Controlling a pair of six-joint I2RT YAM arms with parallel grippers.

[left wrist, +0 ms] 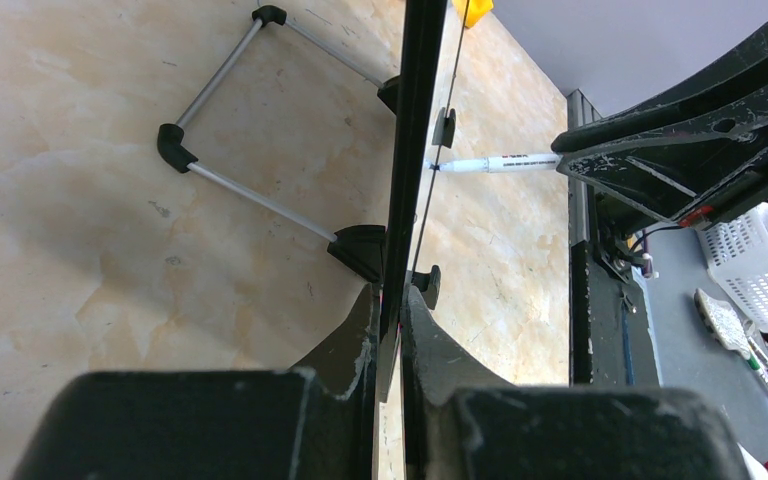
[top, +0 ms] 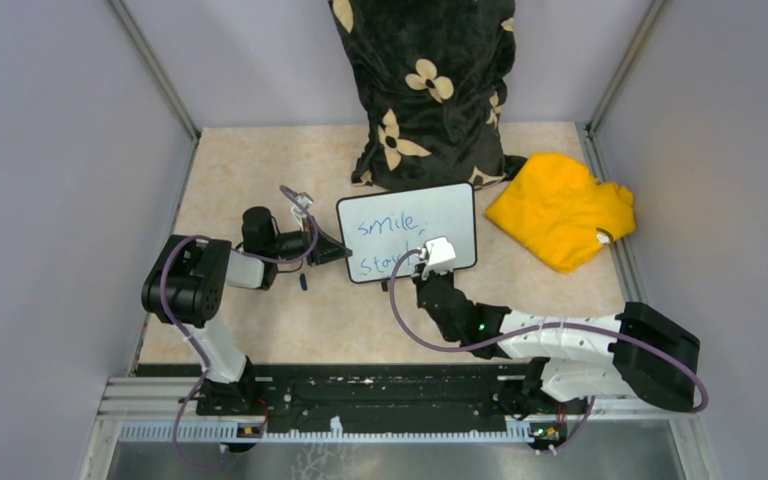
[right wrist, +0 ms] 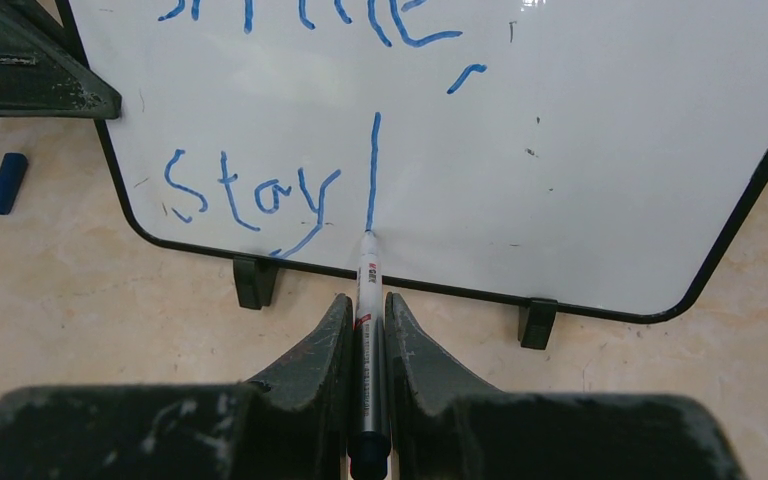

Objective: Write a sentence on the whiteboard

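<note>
The whiteboard stands propped on the table's middle, with the sentence in blue: "smile," above "stay". My left gripper is shut on the board's left edge. My right gripper is shut on a white marker. The marker's tip touches the board at the bottom of a fresh vertical blue stroke just right of "stay". In the left wrist view the marker meets the board from the right.
A yellow cloth lies right of the board. A black flowered pillow stands behind it. A small blue marker cap lies on the table left of the board, also in the right wrist view. The board's wire stand props it behind.
</note>
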